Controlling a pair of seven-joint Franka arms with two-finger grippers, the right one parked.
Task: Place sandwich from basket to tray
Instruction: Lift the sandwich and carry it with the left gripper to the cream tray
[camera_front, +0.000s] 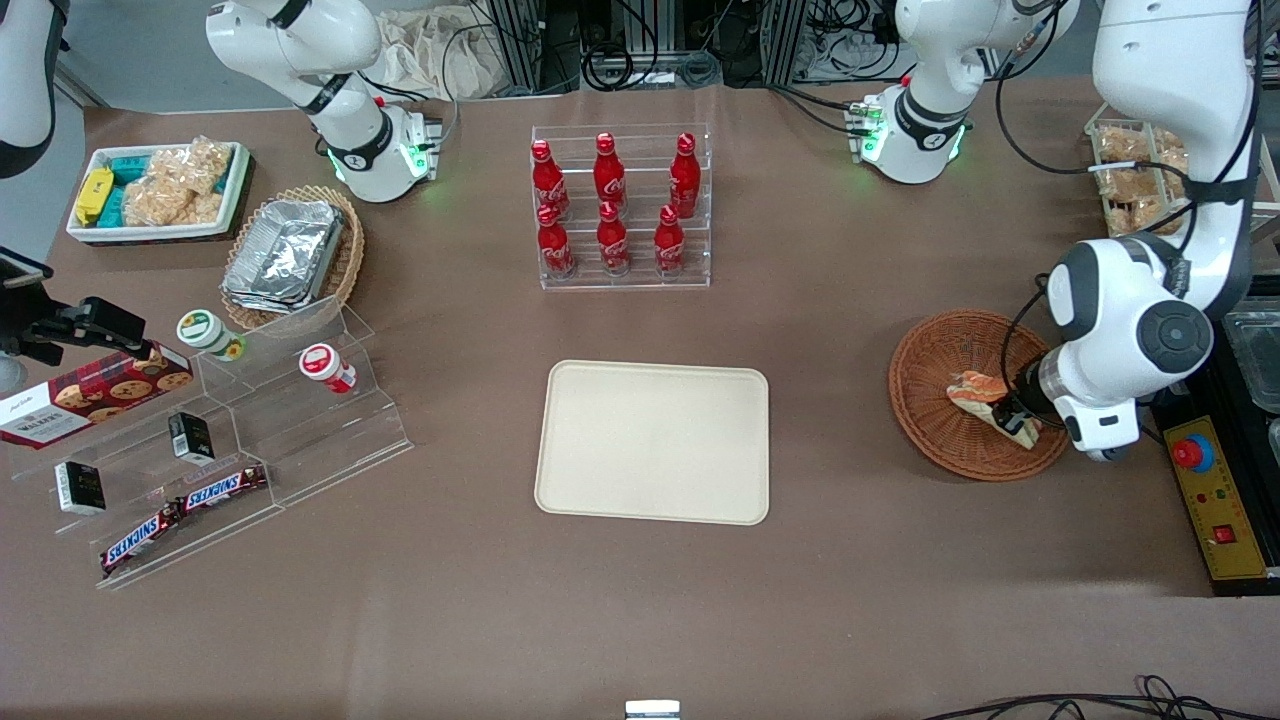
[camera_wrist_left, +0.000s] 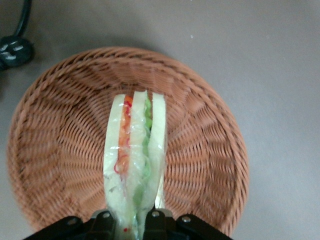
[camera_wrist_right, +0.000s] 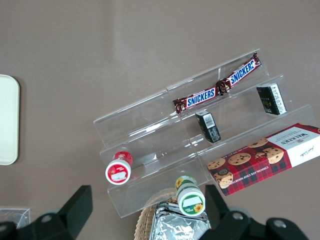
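One sandwich (camera_wrist_left: 134, 160), a white-bread wedge with red, orange and green filling in clear wrap, pinched at its lower end by the claw (camera_wrist_left: 129, 220); both fingers (camera_wrist_left: 155, 216) pressed against the outer bread slices, jaws clenched on the wedge; sandwich seen edge-on, over the middle of the basket (camera_wrist_left: 60, 130); whether touching the weave or raised off it, not discernible.

In the front view: claw (camera_front: 1020, 412) low over the basket (camera_front: 935, 365), at the working arm's end of the bench (camera_front: 640, 610); sandwich (camera_front: 985, 398) inside the rim, tilted, pale end toward the basket's near right rim; basket round, shallow, reddish-brown wicker.

Tray (camera_front: 652, 441), cream-beige with rounded corners, flat on the bench near its middle, well apart from the basket, bare of items; same tray's edge (camera_wrist_right: 7, 120) in the right wrist view.

Six red bottles (camera_front: 610, 205) upright in a clear stepped rack, farther from the front camera than the tray.

Toward the parked arm's end: clear tiered stand with Snickers bars (camera_front: 185, 510), a cookie box (camera_front: 90, 395), two small jars (camera_front: 210, 335); paler basket with foil containers (camera_front: 285, 250).
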